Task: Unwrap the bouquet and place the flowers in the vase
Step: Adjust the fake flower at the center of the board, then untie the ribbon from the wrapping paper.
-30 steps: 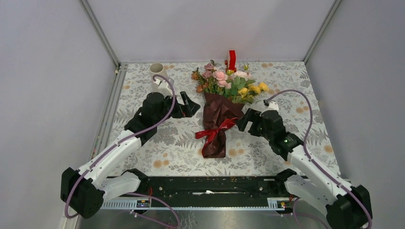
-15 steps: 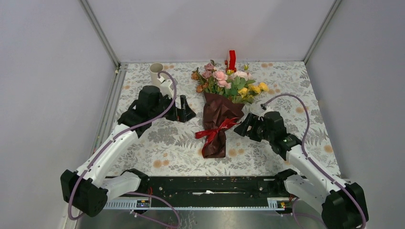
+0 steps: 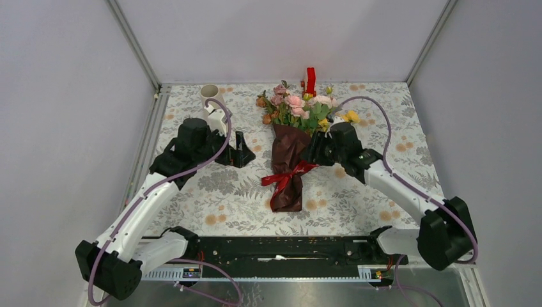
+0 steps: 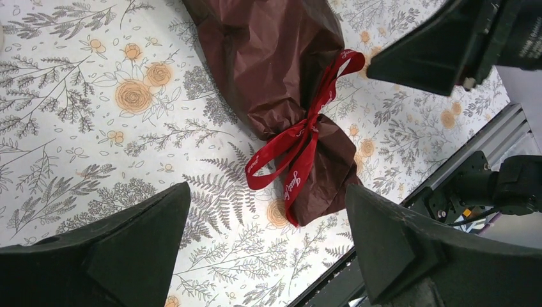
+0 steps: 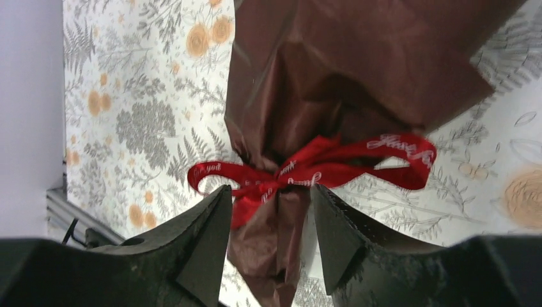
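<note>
The bouquet (image 3: 291,163) lies mid-table in dark red wrapping paper (image 4: 275,57) tied with a red ribbon (image 5: 319,169). Its flowers (image 3: 300,105), pink, peach and yellow, point to the far side. The cream vase (image 3: 209,96) stands upright at the far left. My left gripper (image 3: 243,148) hovers left of the wrap, wide open (image 4: 267,188) and empty. My right gripper (image 3: 313,150) is at the wrap's right edge below the blooms. In its wrist view (image 5: 270,190) the jaws stand partly apart, with the wrap's tied tail showing in the gap beyond them, not pinched.
A small red and yellow block (image 3: 310,80) stands behind the flowers at the far edge. The floral tablecloth (image 3: 224,198) covers the table. A black rail (image 3: 275,249) runs along the near edge between the arm bases. Grey walls close in both sides.
My right arm has swung forward and left, from beside the ribbon up to the wrap's upper right edge, and its jaws have narrowed. My left gripper has drawn back a little to the left.
</note>
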